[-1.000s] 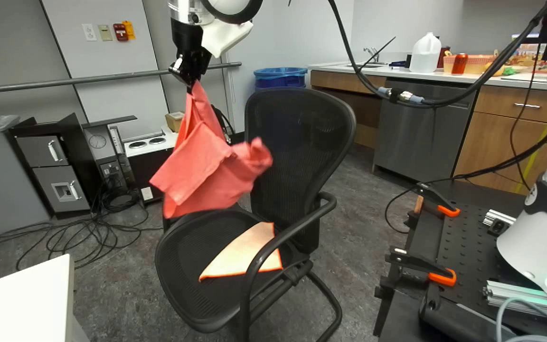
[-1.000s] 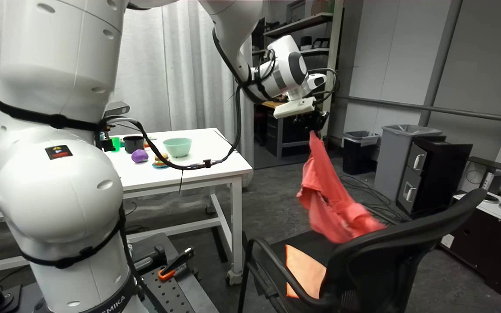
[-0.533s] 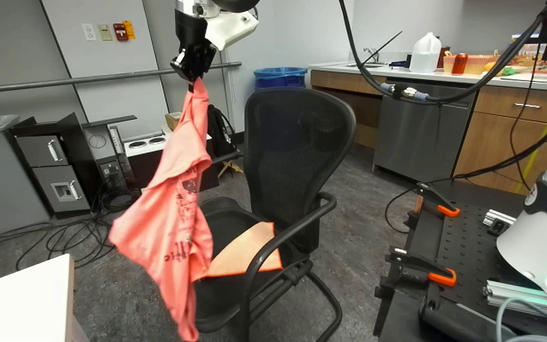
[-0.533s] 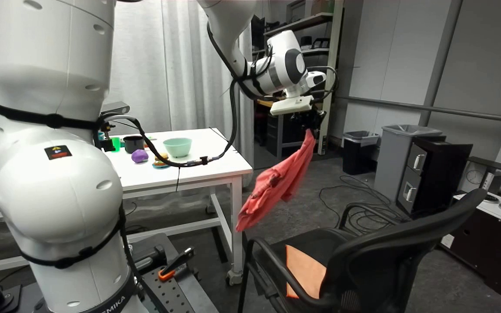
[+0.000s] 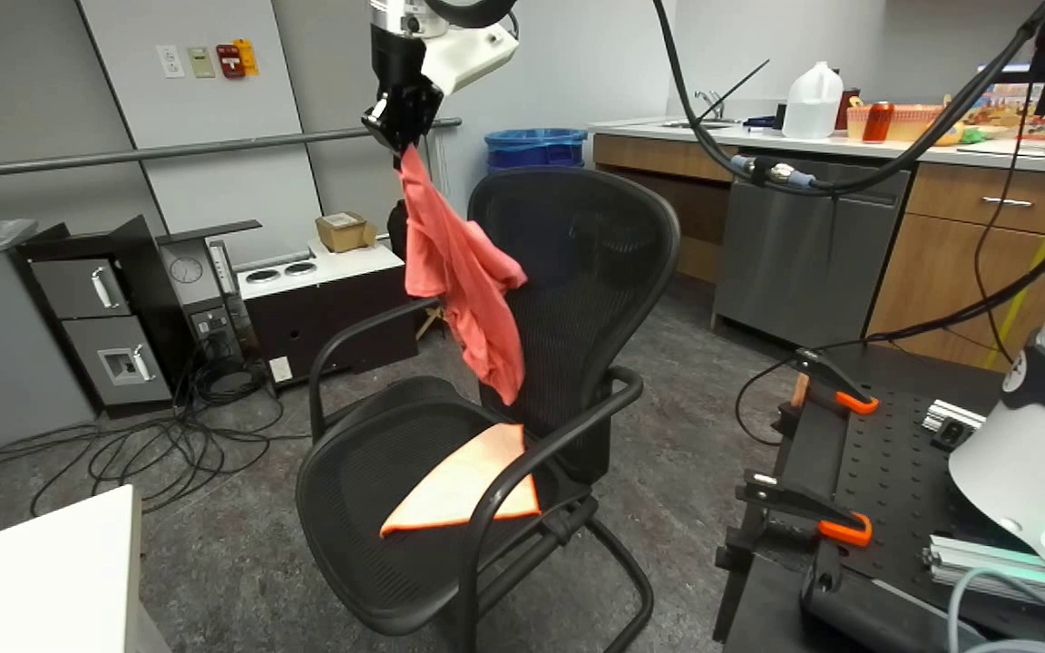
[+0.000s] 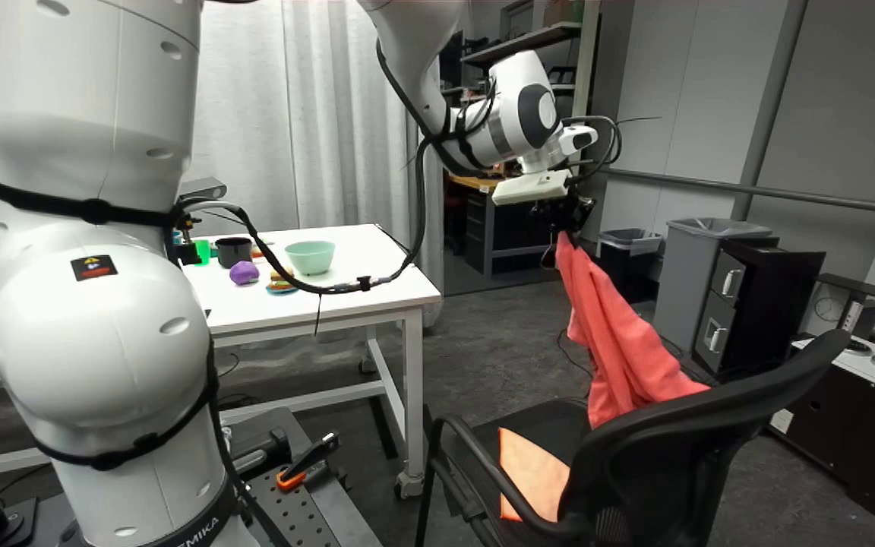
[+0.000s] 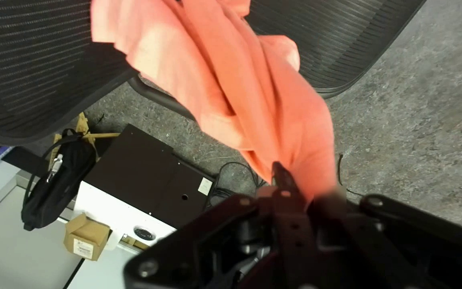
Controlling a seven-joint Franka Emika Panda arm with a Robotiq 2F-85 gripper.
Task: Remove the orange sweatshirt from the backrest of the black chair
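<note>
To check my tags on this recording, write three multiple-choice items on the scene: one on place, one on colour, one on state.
1. Where does the pale-orange cloth with orange edging lie?
A. On the floor
B. On the seat of the black mesh chair
C. On the counter

2. What colour is the round bowl on the white table?
A. Mint green
B. Red
C. Black

3. The black end effector is:
A. Open, holding nothing
B. Shut, holding nothing
C. Shut on the coral-orange fabric sweatshirt

1 B: both exterior views show the cloth resting there.
2 A: its pale green side shows in an exterior view.
3 C: the sweatshirt hangs from it in both exterior views.
</note>
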